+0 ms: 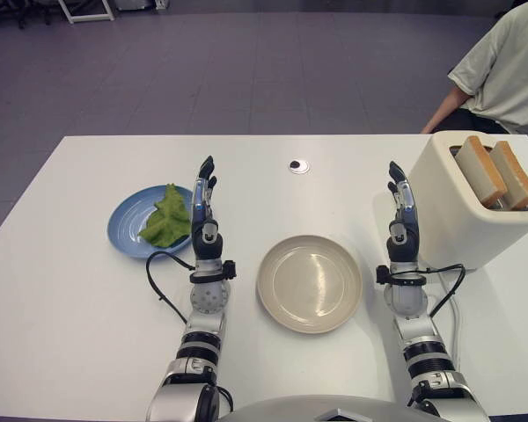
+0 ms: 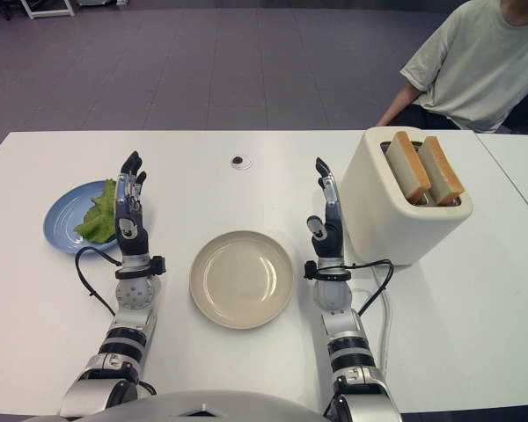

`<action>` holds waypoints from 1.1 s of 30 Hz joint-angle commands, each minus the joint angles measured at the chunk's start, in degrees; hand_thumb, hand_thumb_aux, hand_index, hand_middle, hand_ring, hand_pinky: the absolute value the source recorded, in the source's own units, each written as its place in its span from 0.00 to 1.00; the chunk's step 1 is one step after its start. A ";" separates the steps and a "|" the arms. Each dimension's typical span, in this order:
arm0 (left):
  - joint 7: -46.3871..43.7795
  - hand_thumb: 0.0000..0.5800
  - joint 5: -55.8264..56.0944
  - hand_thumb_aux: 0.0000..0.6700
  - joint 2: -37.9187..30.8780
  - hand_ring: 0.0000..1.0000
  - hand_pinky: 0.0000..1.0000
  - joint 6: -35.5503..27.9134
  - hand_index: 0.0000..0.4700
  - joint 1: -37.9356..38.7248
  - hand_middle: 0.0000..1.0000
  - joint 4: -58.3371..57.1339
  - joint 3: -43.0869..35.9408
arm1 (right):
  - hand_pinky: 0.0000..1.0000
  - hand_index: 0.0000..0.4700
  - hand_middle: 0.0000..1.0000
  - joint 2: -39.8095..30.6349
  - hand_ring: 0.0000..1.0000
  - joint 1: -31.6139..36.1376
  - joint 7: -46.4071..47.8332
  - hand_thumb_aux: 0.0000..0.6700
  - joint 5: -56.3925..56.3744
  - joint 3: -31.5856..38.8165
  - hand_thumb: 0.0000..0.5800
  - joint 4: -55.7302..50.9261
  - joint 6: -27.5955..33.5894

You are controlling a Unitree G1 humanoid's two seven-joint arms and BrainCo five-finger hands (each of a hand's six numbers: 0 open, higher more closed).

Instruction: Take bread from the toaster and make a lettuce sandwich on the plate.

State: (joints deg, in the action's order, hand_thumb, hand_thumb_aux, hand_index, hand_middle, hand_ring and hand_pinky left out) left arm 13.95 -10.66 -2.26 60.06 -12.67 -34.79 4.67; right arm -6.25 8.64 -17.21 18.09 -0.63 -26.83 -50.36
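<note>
A cream toaster (image 1: 458, 215) stands at the right of the white table, with two slices of bread (image 1: 480, 169) (image 1: 514, 173) sticking up from its slots. An empty beige plate (image 1: 310, 283) lies at the table's middle front. A green lettuce leaf (image 1: 166, 216) rests on a blue plate (image 1: 128, 220) to the left. My left hand (image 1: 203, 207) is held upright with straight fingers just right of the blue plate, holding nothing. My right hand (image 1: 402, 211) is upright and open too, just left of the toaster.
A small round dark-centred disc (image 1: 298, 165) lies on the table (image 1: 70, 290) behind the beige plate. The toaster's white cord (image 1: 444, 286) runs past my right wrist. A person in a light shirt (image 1: 506, 61) sits beyond the far right corner.
</note>
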 commanded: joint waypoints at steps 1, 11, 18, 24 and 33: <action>0.35 0.00 -1.15 0.00 0.76 0.00 0.00 -0.44 0.00 0.58 0.00 -2.17 -0.77 | 0.00 0.00 0.00 -0.57 0.00 0.90 0.78 0.00 -0.96 0.25 0.00 -2.17 -0.94; -2.73 0.00 1.80 0.00 1.00 0.00 0.00 -1.92 0.00 2.16 0.00 -0.55 -1.87 | 0.00 0.00 0.00 -0.03 0.00 3.34 5.08 0.00 -5.34 1.13 0.00 -4.45 -1.05; -0.95 0.00 0.09 0.00 0.52 0.00 0.00 -2.52 0.00 2.16 0.00 -0.45 -0.77 | 0.00 0.00 0.00 -7.50 0.00 -3.03 2.56 0.00 8.47 -9.81 0.00 22.38 6.54; 0.79 0.00 -2.08 0.00 0.67 0.00 0.00 -2.76 0.00 3.49 0.00 0.82 -0.43 | 0.00 0.00 0.00 -24.97 0.00 -9.05 9.07 0.00 17.27 -32.23 0.00 38.87 22.44; 3.37 0.00 -4.40 0.00 -0.50 0.00 0.00 -3.05 0.00 4.97 0.00 2.26 0.73 | 0.00 0.00 0.00 -38.91 0.00 -5.23 7.07 0.00 26.74 -24.80 0.00 16.77 32.76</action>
State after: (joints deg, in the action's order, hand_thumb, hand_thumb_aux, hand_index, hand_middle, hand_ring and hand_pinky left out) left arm 16.93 -13.63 -1.44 57.72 -10.46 -31.44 4.90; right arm -43.45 1.33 -10.17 44.14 -28.63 -7.54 -17.87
